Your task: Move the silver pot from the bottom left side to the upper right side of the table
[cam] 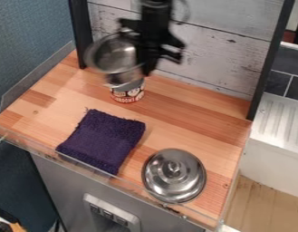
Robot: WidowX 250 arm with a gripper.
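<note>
Round, shiny metal in the black gripper's grip.
The blurred silver pot, smooth and hollow, hangs pinched by its side, just left of the gripper in view, above a printed can; nubbly purple cloth and a domed, knobbed steel lid lie on striped wood.

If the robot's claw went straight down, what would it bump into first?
The claw would probably meet the wooden table, but its silver pot might bump the can first; depth is unclear.
</note>
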